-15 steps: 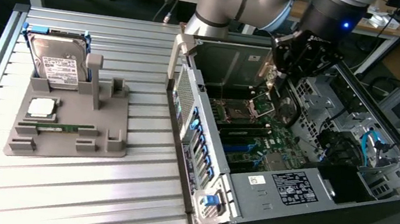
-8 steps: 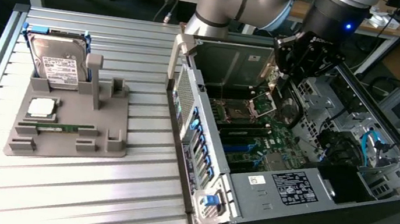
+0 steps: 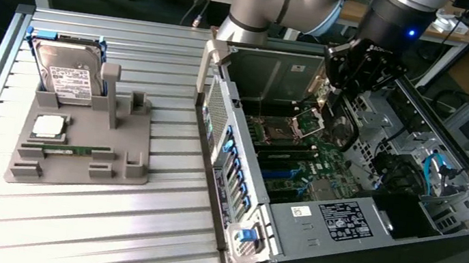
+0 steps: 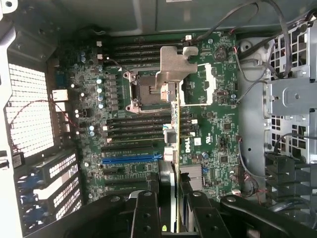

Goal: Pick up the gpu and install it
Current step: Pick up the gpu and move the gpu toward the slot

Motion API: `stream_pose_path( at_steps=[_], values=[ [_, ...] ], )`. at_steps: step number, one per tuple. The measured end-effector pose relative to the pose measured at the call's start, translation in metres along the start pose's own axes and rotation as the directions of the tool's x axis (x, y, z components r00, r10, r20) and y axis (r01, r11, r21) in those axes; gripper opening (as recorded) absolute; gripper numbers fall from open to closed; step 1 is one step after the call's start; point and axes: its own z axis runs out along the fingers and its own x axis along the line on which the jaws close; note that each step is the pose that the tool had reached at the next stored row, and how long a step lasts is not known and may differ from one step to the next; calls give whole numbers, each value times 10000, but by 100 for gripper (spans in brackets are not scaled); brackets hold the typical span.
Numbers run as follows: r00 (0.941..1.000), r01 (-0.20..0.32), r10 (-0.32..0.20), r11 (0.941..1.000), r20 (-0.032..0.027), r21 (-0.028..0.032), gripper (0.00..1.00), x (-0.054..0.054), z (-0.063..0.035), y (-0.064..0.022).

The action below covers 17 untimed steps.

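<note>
Toward the exterior view's left, near the far left corner of the slatted table (image 3: 111, 224), a grey holder (image 3: 125, 157) carries a silver hard drive (image 3: 68, 74) standing tilted at its far end. A square processor chip (image 3: 48, 125) lies flat nearer the front, and a narrow green memory stick (image 3: 67, 146) lies just in front of that. Along the table's right edge stands an open computer case (image 3: 237, 180), its motherboard (image 3: 305, 156) exposed. The arm reaches down into the case's far half, where the end effector (image 3: 337, 104) (image 4: 168, 193) is clenched on the gpu (image 4: 174, 121). In the wrist view the card is seen edge-on between the dark fingers (image 4: 146, 203). It stretches away over the board past the empty processor socket (image 4: 143, 89), with its silver bracket (image 4: 176, 64) at the far end. A blue expansion slot (image 4: 131, 158) lies just beside the card's line. Whether the card touches the board cannot be told.
</note>
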Motion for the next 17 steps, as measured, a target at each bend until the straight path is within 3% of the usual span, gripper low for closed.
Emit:
stream_pose_path(
  at_steps=[17],
  values=[
    [10000,2,-2,10000,5,70,27,-115,38,10]
  ],
)
